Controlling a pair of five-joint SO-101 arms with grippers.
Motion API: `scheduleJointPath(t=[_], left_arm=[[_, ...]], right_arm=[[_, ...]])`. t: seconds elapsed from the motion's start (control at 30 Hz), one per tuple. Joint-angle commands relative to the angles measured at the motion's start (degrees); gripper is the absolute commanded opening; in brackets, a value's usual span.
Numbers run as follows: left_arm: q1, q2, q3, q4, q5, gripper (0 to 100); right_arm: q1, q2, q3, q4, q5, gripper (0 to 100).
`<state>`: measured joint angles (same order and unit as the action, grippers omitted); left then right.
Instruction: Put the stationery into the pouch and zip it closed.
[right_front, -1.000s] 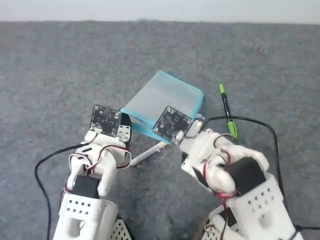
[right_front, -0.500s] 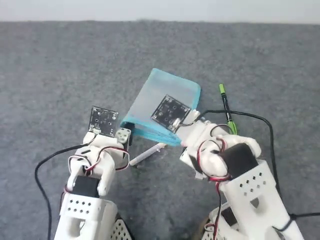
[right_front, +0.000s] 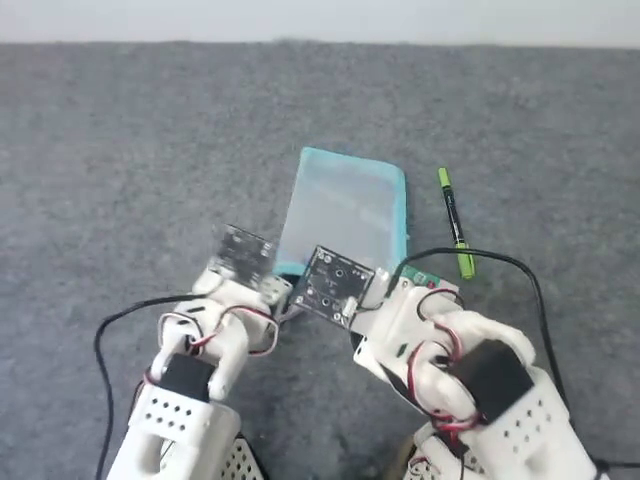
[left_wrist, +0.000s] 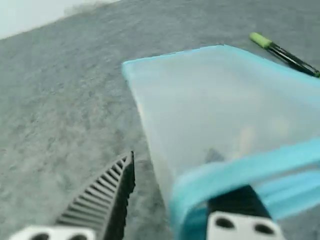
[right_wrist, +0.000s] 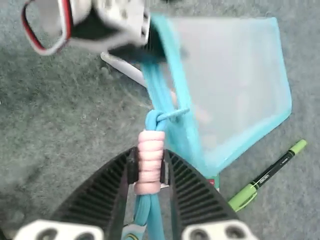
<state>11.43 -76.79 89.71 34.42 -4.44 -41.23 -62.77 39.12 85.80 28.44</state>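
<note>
**Change.** The pouch (right_front: 345, 205) was propped at a slant with its near edge raised. It now lies flatter and squarer, and its mouth end faces the two arms. The left arm has swung in toward the mouth end of the pouch, and the right arm has drawn back from it.

**Right claw** (right_wrist: 149, 161). It is clamped on the pink zip pull (right_wrist: 150, 167), and the teal cord runs taut from the pull to the pouch's mouth.

**Left claw** (left_wrist: 171, 165). Its jaws stand apart at the pouch's near corner. One finger shows dark through the translucent wall and the other sits outside it, so the corner is not gripped.

**Stationery.** The green pen (right_front: 455, 225) lies on the desk just beside the pouch's long edge, on the right arm's side. A white pen (right_wrist: 120, 65) lies by the mouth end, next to the left claw. Pale shapes show through the pouch wall, but what they are cannot be told.

**Assessment.** The pull on the zip appears to have dragged and turned the pouch rather than run the slider. With two pens outside, loading is unfinished and closing now would be premature. The mouth corner needs a firm hold before the zip can travel.

**Surface and room.** The desk (right_front: 150, 130) is covered in grey, carpet-like felt. A pale wall (right_front: 320, 20) runs beyond the far side of the pouch. A black cable (right_front: 500, 258) loops near the green pen.
</note>
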Motion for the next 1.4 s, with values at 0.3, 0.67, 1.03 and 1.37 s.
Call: scheduleJointPath(t=[0.3,0.67,1.03,1.37], left_arm=[[3.34,-1.14,-0.57,-3.34,-3.78,1],[-5.71,-1.14,-2.33,-3.25,1.76,1],[-8.79,-1.14,-2.51,-3.16,3.69,1],[-16.35,-1.14,-3.47,-3.16,4.75,1]], right_arm=[[-0.31,-2.59,-0.26,1.71,0.44,0.6],[10.95,-2.33,-0.26,1.45,0.88,0.6],[17.54,14.02,-4.75,-3.74,-2.64,0.6],[19.91,28.88,-15.65,-4.00,-5.01,0.6]])
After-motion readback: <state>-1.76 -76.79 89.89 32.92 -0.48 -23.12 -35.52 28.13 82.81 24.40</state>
